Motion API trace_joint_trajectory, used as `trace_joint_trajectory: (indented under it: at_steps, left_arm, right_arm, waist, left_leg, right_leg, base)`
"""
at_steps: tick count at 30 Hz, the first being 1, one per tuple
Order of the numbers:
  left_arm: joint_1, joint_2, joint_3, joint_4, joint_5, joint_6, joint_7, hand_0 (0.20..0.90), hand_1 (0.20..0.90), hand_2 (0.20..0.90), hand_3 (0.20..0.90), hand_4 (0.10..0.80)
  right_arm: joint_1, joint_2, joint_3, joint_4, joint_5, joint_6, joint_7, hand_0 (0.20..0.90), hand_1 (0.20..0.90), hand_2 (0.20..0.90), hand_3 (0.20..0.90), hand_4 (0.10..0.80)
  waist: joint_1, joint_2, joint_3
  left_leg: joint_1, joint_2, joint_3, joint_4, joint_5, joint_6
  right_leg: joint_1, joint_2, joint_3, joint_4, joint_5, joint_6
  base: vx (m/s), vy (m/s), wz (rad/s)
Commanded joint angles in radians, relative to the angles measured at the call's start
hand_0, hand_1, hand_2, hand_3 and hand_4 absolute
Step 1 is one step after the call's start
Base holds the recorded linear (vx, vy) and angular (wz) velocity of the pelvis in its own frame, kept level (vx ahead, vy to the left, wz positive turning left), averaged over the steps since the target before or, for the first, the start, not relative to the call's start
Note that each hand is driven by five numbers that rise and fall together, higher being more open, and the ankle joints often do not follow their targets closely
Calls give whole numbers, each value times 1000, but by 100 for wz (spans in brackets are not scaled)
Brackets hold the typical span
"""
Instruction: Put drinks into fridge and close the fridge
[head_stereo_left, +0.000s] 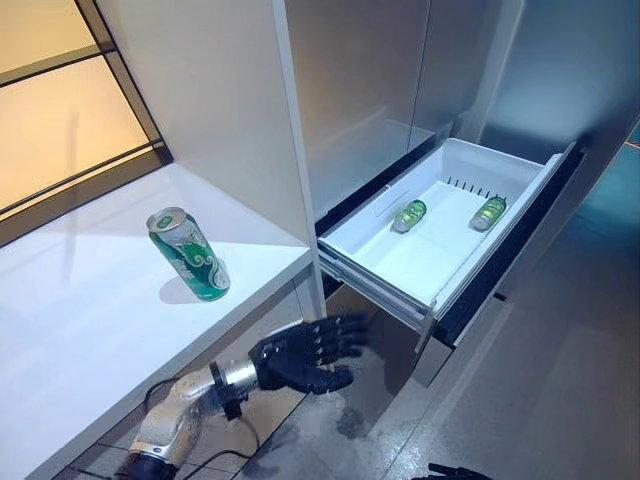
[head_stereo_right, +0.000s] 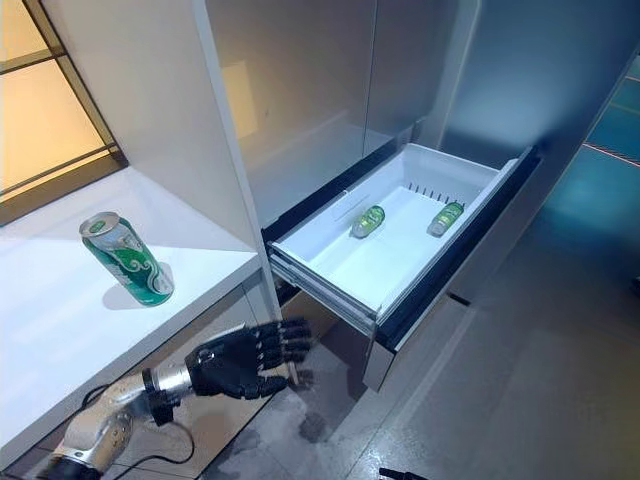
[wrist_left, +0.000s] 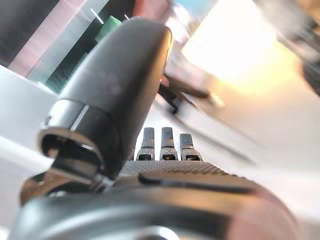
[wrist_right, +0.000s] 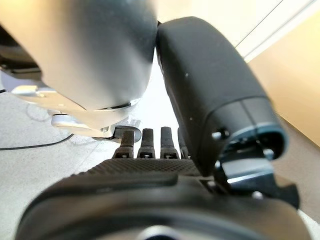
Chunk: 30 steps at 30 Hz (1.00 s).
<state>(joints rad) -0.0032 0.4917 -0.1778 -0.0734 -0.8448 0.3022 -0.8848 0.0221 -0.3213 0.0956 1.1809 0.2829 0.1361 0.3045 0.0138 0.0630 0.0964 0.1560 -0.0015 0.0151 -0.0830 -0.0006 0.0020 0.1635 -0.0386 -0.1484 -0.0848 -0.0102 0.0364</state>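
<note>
Your left hand (head_stereo_left: 300, 358) hangs low in front of the table (head_stereo_left: 90, 320), below its edge, fingers spread and relaxed, gripping nothing. It sits between the table's front and the open fridge drawer (head_stereo_left: 400, 262). One green can (head_stereo_left: 188, 254) stands on the table, leaning a little, well above and behind your hand, not touching it. Two more cans are in the drawer: one (head_stereo_left: 408, 216) lies on its side near the middle, the other (head_stereo_left: 488, 213) lies near the drawer's right wall, the two apart from each other. The drawer is pulled well out from the fridge front. Your right hand (head_stereo_left: 447, 472) only just shows at the bottom edge of the head views, down near the floor; its own wrist view shows straight fingers (wrist_right: 150, 144) with nothing in them, the thumb standing out beside them.
</note>
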Motion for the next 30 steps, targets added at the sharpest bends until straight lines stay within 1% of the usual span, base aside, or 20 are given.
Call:
trace_joint_trajectory:
  at_steps: [1,2,3,5,8,11,13,16,17,19,20,21,23,24,25,27,30]
  left_arm:
    - [-97,-35,71,-147,-275,6,-97,900,900,900,900,800]
    - [-105,-39,83,-186,-347,8,-87,900,900,900,900,800]
    - [-114,-41,94,-213,-412,-11,-68,900,900,900,900,800]
    - [-131,-41,112,-245,-488,-61,-21,900,900,900,900,800]
    - [-151,-32,158,-273,-536,-194,40,900,900,900,900,800]
    - [-163,-6,207,-298,-489,-382,119,900,900,900,900,800]
    - [-174,10,253,-310,-419,-510,204,900,900,900,900,800]
    - [-182,22,306,-302,-343,-622,296,900,900,900,900,800]
    - [-183,30,335,-298,-301,-670,339,900,900,900,900,800]
    - [-186,37,366,-290,-241,-725,408,900,900,900,900,800]
    - [-190,42,387,-283,-168,-764,476,900,900,900,900,800]
    - [-193,47,404,-283,-126,-777,519,900,900,900,900,800]
    - [-194,49,420,-278,-99,-776,548,900,900,900,900,800]
    - [-196,49,428,-273,-65,-779,590,900,900,900,900,800]
    - [-197,54,441,-261,-1,-793,668,900,900,900,900,800]
    - [-196,68,454,-247,75,-800,764,900,900,900,900,800]
    - [-196,87,476,-204,134,-796,856,900,900,900,900,800]
  right_arm:
    - [-5,0,9,65,1,-53,27,900,900,900,900,800]
    - [-2,3,15,75,3,-65,26,900,900,900,900,800]
    - [1,8,20,83,7,-76,24,900,900,900,900,800]
    - [7,14,27,89,13,-89,20,900,900,900,900,800]
    - [14,24,37,97,26,-104,13,900,900,900,900,800]
    - [22,30,38,101,34,-114,8,900,900,900,900,800]
    - [29,37,40,104,37,-122,3,900,900,900,900,800]
    - [37,45,39,111,35,-133,0,900,900,900,900,800]
    - [42,48,38,115,33,-138,0,900,900,900,900,800]
    - [44,53,36,118,32,-143,0,900,900,900,900,800]
    - [44,55,36,117,32,-143,-1,900,900,900,900,800]
    - [44,57,34,115,29,-141,-1,900,900,900,900,800]
    - [42,58,35,117,27,-140,0,900,900,900,900,800]
    - [41,58,34,117,26,-137,0,900,900,900,900,800]
    - [40,58,36,114,25,-133,1,900,900,900,900,800]
    - [39,59,36,110,25,-130,1,900,900,900,900,800]
    - [37,61,40,100,28,-119,-3,900,900,900,900,800]
  waist:
    - [30,-28,-34]
    - [31,-29,-37]
    - [32,-30,-40]
    - [32,-32,-43]
    - [34,-35,-44]
    - [39,-36,-46]
    - [43,-38,-48]
    - [46,-41,-52]
    - [49,-42,-55]
    - [51,-44,-58]
    - [52,-45,-59]
    - [55,-47,-61]
    - [57,-48,-63]
    - [58,-48,-64]
    - [59,-49,-66]
    - [60,-49,-67]
    - [62,-49,-70]
  left_leg:
    - [-32,-42,-9,26,-66,15]
    - [-31,-43,-13,23,-65,13]
    - [-29,-43,-20,19,-65,13]
    - [-27,-44,-27,17,-66,11]
    - [-25,-45,-38,16,-66,9]
    - [-25,-46,-46,16,-65,7]
    - [-34,-48,-52,18,-57,7]
    - [-35,-49,-59,17,-57,7]
    - [-34,-49,-61,16,-57,7]
    - [-34,-49,-64,14,-57,6]
    - [-35,-48,-66,13,-57,6]
    - [-36,-49,-68,13,-57,6]
    - [-37,-49,-70,13,-55,5]
    - [-38,-49,-71,12,-54,5]
    - [-37,-48,-72,11,-54,4]
    - [-37,-50,-74,10,-53,4]
    - [-38,-50,-74,10,-52,4]
  right_leg:
    - [-49,19,-12,77,-66,27]
    - [-47,20,-10,75,-67,25]
    - [-45,21,-9,74,-68,23]
    - [-42,22,-9,71,-69,21]
    - [-38,23,-10,69,-71,17]
    - [-35,25,-13,69,-75,15]
    - [-42,26,-14,71,-70,12]
    - [-43,28,-12,70,-73,10]
    - [-43,29,-12,71,-75,10]
    - [-44,31,-12,71,-77,9]
    - [-44,31,-11,72,-79,8]
    - [-45,32,-11,72,-80,8]
    - [-47,33,-11,74,-81,7]
    - [-47,33,-11,75,-81,7]
    - [-47,34,-11,75,-82,7]
    - [-47,34,-11,75,-82,7]
    - [-47,34,-11,75,-83,8]
  base:
    - [0,0,0]
    - [0,0,0]
    - [26,-24,4]
    - [19,-21,5]
    - [4,-7,1]
    - [0,0,0]
    - [-23,-2,7]
    - [4,-1,5]
    - [0,0,0]
    - [0,0,0]
    - [3,-12,4]
    - [2,-9,3]
    - [0,0,0]
    - [0,0,0]
    - [0,0,0]
    - [0,0,0]
    - [0,0,0]
